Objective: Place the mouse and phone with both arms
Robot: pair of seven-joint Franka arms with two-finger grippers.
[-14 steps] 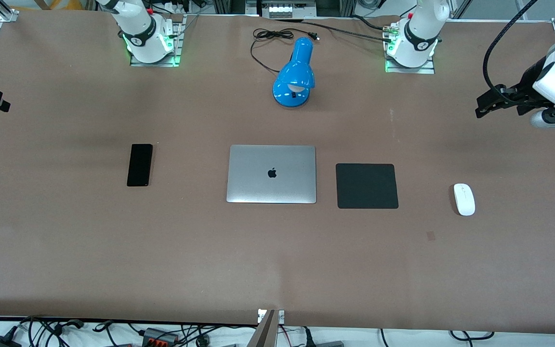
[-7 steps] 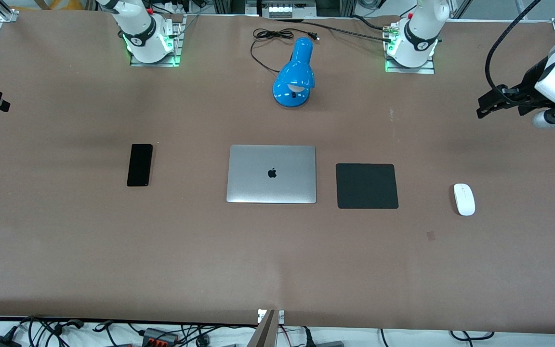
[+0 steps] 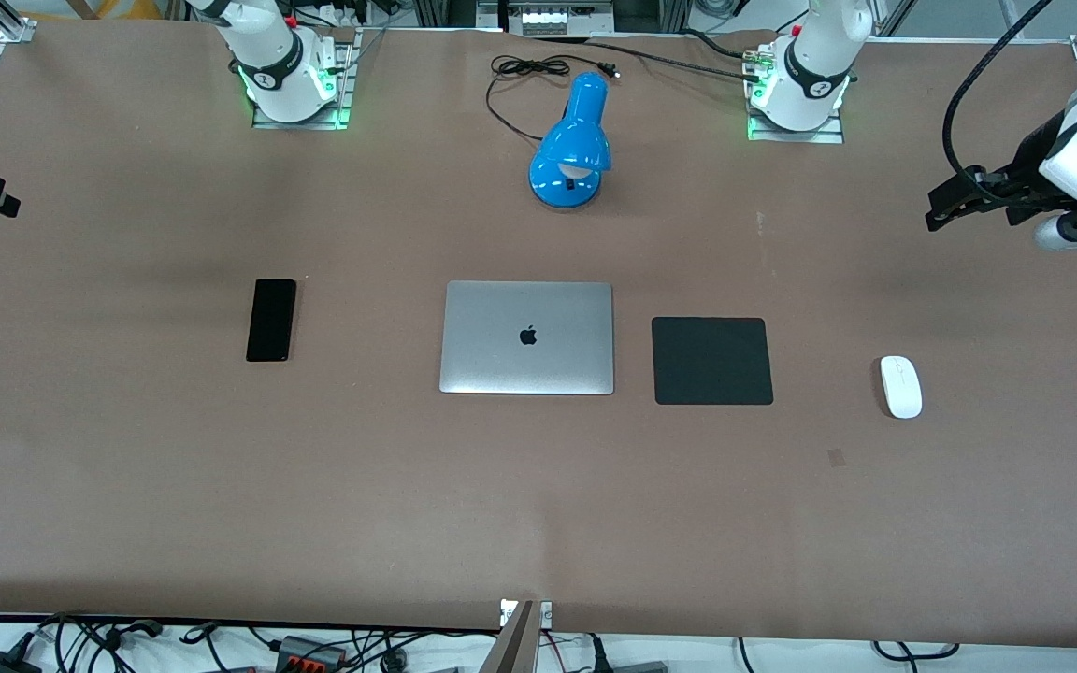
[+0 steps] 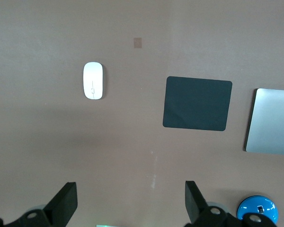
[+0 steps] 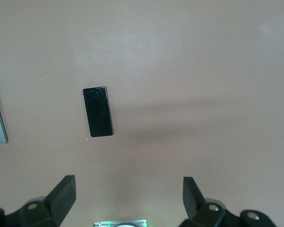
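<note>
Honestly, nothing's done yet. My left gripper [image 4: 128,203] hangs spread wide and empty high over the left arm's end of the table, with the small glossy white oval mouse [image 3: 900,386] lying untouched beside the square matte black mouse pad [image 3: 712,361]. My right gripper [image 5: 128,201], equally spread, hovers above the slim black glossy phone [image 3: 271,320], which lies flat toward the right arm's end. Both pickups are left.

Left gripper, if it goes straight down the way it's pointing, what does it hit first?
Probably bare table. The left gripper points down with open jaws; the mouse and black pad lie off that line, though depth is unclear.
</note>
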